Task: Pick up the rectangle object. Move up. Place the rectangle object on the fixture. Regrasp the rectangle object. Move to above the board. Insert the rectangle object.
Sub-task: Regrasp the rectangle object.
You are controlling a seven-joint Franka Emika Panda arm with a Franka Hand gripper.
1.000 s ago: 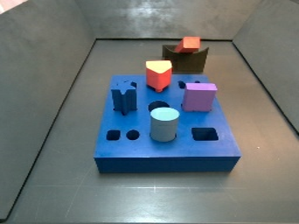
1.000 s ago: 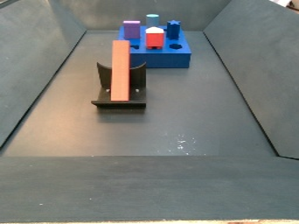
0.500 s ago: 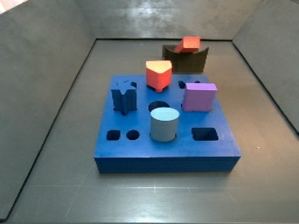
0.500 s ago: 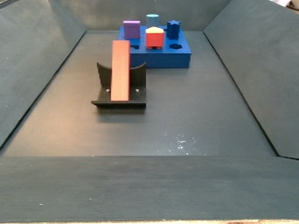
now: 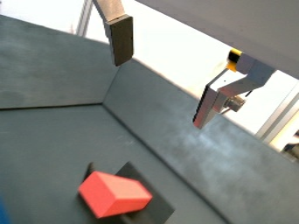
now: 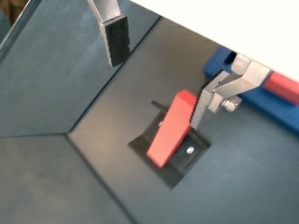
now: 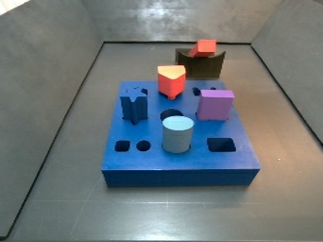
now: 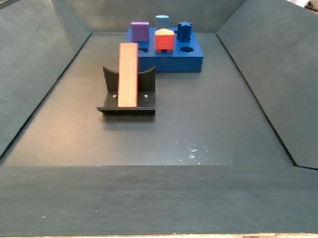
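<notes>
Overhead, the end effector [image 6: 170,77] hangs spread and empty above the dark, grey-walled floor [image 8: 187,139].

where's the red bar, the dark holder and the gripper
red bar [image 8: 128,74], side view, middle of its front face
dark holder [image 8: 126,110], side view, its base plate
gripper [image 6: 163,54], wrist view, the open gap midway between its fingertips, above the bar

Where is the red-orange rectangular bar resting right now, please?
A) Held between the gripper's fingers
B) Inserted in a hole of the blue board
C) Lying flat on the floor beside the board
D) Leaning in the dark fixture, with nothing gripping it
D: the red-orange rectangular bar leans in the fixture, apart from the blue board, while in a wrist view the gripper hangs open above it.
</notes>
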